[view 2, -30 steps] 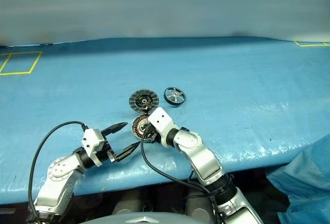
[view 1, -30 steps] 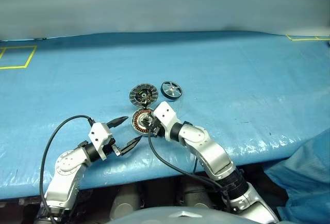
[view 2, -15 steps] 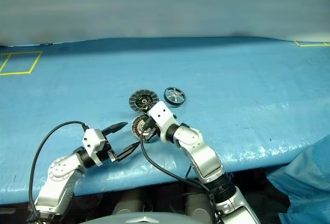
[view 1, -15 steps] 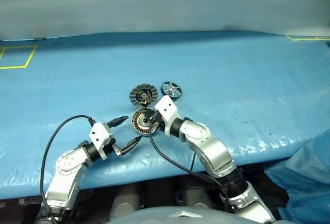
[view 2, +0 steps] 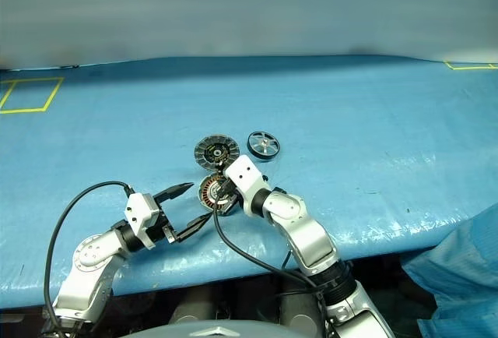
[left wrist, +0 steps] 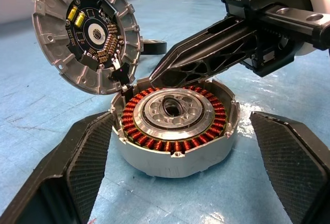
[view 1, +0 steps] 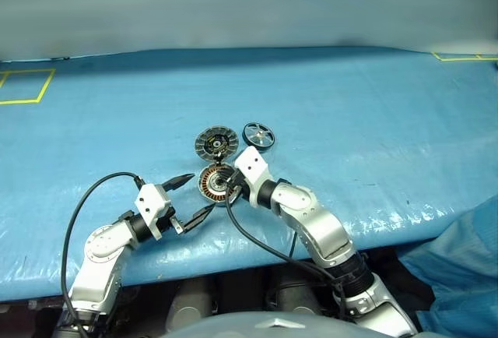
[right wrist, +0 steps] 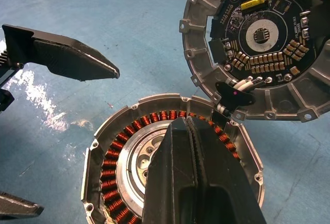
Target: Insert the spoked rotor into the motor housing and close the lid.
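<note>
1. Nothing is assembled yet: the motor housing (view 1: 215, 183) sits near the worktop's (view 1: 373, 112) front edge, windings bare and empty.
2. The spoked rotor (view 1: 259, 135) lies just behind it, the lid (view 1: 215, 143) alongside, circuit face up.
3. The right claw (right wrist: 193, 182), pinched shut and holding nothing, hovers over the housing; the left claw (view 1: 191, 195) stands wide just beside it.
4. Blue sheeting covers the worktop; yellow tape marks its far corners before a plain grey wall.

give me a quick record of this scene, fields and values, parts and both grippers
housing: open on the table, copper windings showing
lid: beside the housing, circuit-board face showing, wired to it
rotor: on the table beyond the housing, not inserted
left gripper: open, near the housing
right gripper: shut, over the housing
</note>
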### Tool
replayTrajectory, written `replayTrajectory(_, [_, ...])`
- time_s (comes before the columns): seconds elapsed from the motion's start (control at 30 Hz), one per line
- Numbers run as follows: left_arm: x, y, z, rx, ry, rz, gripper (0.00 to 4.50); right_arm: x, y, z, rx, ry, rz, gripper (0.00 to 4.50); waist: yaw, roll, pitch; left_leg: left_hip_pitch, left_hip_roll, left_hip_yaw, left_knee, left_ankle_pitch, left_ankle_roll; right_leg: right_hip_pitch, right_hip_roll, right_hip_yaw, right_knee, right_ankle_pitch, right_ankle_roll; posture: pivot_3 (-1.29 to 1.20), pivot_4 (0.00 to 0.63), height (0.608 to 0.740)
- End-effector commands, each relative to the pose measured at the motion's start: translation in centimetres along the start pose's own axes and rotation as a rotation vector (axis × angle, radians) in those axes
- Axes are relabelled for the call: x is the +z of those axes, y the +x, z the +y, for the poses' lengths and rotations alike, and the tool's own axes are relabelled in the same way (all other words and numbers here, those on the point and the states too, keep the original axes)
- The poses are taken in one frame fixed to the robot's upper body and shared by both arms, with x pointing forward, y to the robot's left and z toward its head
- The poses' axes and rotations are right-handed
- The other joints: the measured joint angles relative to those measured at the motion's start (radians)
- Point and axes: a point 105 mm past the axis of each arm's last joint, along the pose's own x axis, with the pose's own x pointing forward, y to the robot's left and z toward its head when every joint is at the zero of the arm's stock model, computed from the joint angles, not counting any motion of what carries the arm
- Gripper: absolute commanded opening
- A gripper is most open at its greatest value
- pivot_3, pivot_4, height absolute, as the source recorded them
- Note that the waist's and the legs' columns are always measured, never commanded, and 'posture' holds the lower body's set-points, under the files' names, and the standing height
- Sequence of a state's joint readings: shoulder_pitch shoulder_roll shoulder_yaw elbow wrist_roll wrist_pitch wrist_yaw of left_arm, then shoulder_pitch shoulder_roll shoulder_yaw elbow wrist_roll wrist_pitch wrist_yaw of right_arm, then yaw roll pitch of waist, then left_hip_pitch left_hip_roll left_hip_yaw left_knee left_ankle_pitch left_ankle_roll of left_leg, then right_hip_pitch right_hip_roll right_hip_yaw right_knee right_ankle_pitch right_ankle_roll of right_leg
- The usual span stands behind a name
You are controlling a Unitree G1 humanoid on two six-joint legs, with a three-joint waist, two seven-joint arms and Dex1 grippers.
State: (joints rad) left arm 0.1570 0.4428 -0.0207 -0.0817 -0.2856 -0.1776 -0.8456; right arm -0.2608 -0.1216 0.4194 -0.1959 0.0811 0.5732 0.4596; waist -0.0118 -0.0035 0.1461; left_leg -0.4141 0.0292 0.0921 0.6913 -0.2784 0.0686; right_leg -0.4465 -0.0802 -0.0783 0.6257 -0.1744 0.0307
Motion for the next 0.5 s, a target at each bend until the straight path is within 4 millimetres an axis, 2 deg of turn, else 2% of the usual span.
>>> replayTrajectory(0.03, [0.9, 0.2, 0.0, -0.002, 0.035, -0.023, 4.50, 0.6, 0.0, 0.5, 0.026, -0.021, -0.023, 0.03, 0.000, 0.000, 0.000, 0.000, 0.000, 0.000, 0.000, 0.000, 0.000, 0.000, 0.000, 0.000, 0.000, 0.000, 0.000, 0.00, 0.150, 0.740])
replayTrajectory(0.5, [0.7, 0.0, -0.1, 0.014, 0.034, -0.018, 4.50, -1.4, 0.6, 0.1, 0.013, 0.004, 0.050, 0.03, 0.000, 0.000, 0.000, 0.001, 0.000, 0.000, 0.000, 0.000, 0.000, 0.000, 0.000, 0.000, 0.000, 0.000, 0.000, 0.00, 0.150, 0.740])
